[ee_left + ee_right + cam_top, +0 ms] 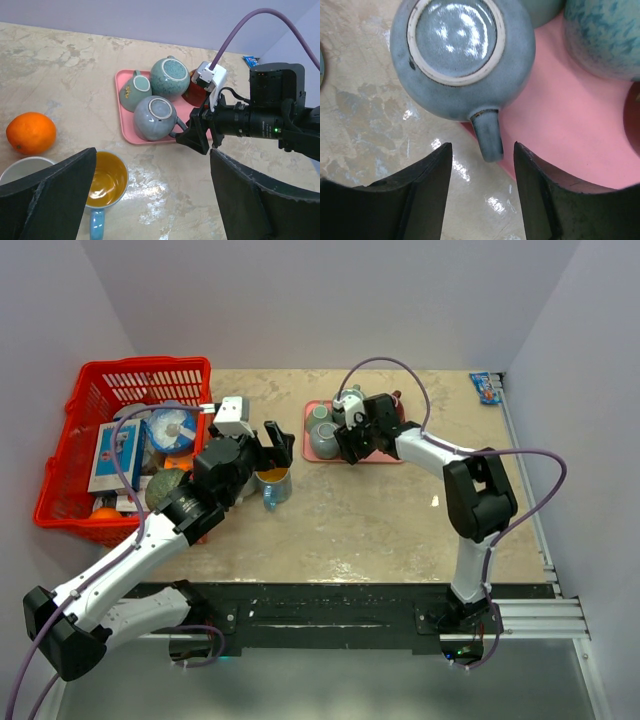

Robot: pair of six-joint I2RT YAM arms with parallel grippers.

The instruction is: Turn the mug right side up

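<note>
A grey-blue mug [462,55] stands upside down on the pink tray [570,130], base ring up, its handle [487,135] sticking out over the tray's edge. My right gripper [482,150] is open, one jaw on each side of that handle with a gap on both sides. From above, the mug [323,440] sits at the tray's near left and the right gripper [347,450] is just right of it. The left wrist view shows the same mug [155,117] and right gripper [192,140]. My left gripper [152,152] hangs wide open over the table, holding nothing.
Also on the tray [122,120] are a teal upside-down mug [170,75] and a green cup [135,90] upside down. A yellow-lined mug [106,180], an orange [31,132] and a white cup [22,167] sit near the left gripper [278,440]. A red basket [120,390] fills the left.
</note>
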